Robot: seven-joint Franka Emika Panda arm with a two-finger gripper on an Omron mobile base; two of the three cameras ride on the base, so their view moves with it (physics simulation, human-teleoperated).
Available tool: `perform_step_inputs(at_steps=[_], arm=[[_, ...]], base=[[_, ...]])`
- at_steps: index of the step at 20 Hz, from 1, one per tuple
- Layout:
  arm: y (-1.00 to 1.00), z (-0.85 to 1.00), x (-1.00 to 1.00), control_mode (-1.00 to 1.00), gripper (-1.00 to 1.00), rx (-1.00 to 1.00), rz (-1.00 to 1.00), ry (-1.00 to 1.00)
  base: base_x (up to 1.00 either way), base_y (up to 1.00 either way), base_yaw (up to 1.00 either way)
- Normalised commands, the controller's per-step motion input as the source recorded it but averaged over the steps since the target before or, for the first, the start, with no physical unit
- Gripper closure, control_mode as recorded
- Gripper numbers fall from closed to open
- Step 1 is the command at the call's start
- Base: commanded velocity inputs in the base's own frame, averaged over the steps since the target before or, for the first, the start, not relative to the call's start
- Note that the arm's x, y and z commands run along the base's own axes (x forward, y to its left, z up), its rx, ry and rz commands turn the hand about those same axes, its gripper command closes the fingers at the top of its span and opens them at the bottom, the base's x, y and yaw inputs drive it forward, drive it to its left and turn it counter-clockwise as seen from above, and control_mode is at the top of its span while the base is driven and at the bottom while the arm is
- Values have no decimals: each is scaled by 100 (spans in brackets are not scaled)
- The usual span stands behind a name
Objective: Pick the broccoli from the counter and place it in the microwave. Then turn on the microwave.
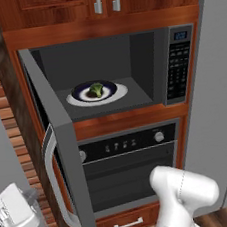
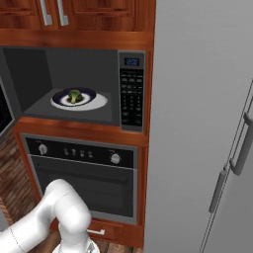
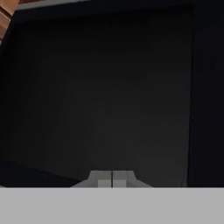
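The microwave stands with its door swung wide open to the left. Inside, the broccoli sits on a dark-rimmed plate on the white turntable. The keypad and blue display are on the right side. My white hand is low at the left, outside the open door. In the hand view my gripper is shut with nothing in it, facing the door's black glass from close by. The counter is out of view.
A black-windowed oven with round knobs sits under the microwave, a drawer below it. A tall grey fridge stands to the right. Wooden cabinets hang above. My arm's white elbow is before the oven.
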Motion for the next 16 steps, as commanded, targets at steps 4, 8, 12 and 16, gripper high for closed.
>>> perform_step_inputs(at_steps=[4,8,12,16], arm=[[-41,0,29,-100,100,0,21,0],[-60,0,23,-100,100,0,21,0],[-65,0,10,-100,100,0,18,0],[-69,4,4,-100,100,0,17,-3]], base=[[0,0,0],[0,0,0],[0,0,0],[0,0,0]])
